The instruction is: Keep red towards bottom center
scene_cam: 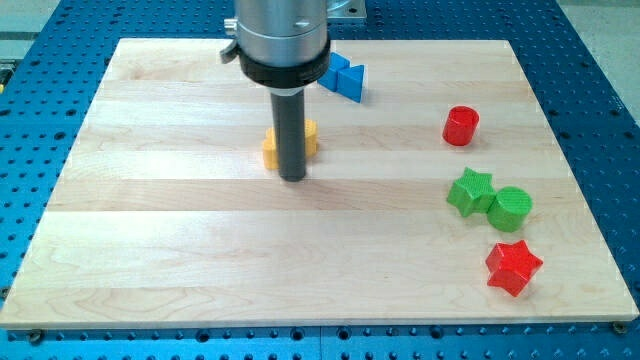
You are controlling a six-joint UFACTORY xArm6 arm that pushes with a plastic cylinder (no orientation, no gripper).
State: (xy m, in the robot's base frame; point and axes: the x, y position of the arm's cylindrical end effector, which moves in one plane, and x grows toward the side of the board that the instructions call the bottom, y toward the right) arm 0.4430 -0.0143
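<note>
A red star block (513, 267) lies near the view's bottom right of the wooden board (200, 250). A red cylinder (461, 126) stands at the upper right. My tip (292, 178) rests on the board left of centre, far to the left of both red blocks. It sits just in front of a yellow block (310, 138) that the rod partly hides.
A green star block (470, 192) and a green cylinder (511, 209) touch each other at the right, between the two red blocks. A blue block (345, 78) lies near the view's top, partly behind the arm's body.
</note>
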